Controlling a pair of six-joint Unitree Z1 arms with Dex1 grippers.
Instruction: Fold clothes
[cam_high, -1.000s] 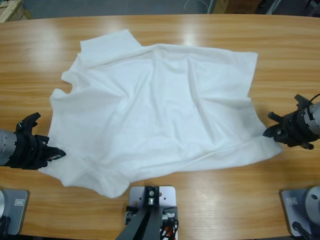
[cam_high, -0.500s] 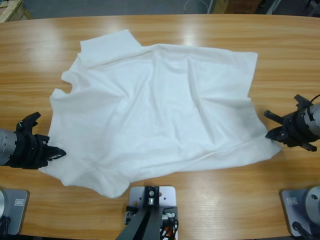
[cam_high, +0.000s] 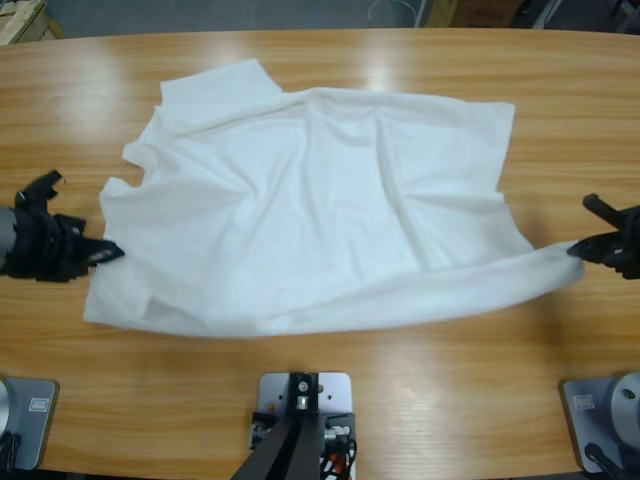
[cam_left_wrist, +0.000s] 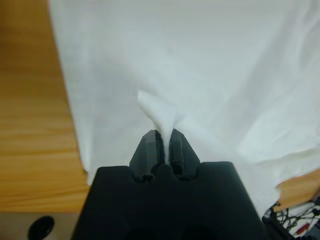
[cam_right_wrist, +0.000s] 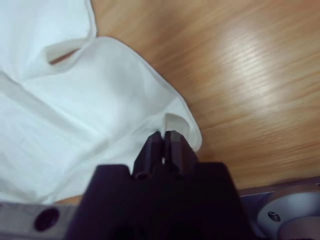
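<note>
White thin cotton T-shirt (cam_high: 320, 210) lay spread across the long wooden counter (cam_high: 320, 400), its long axis running side to side. At its near edge, the left gripper (cam_high: 100, 255) and right gripper (cam_high: 578, 250) each pinched a corner, fingers clenched on fabric. The unfolded body stretched away beyond them, so both arms stood equally placed to carry that edge to the far one.
</note>
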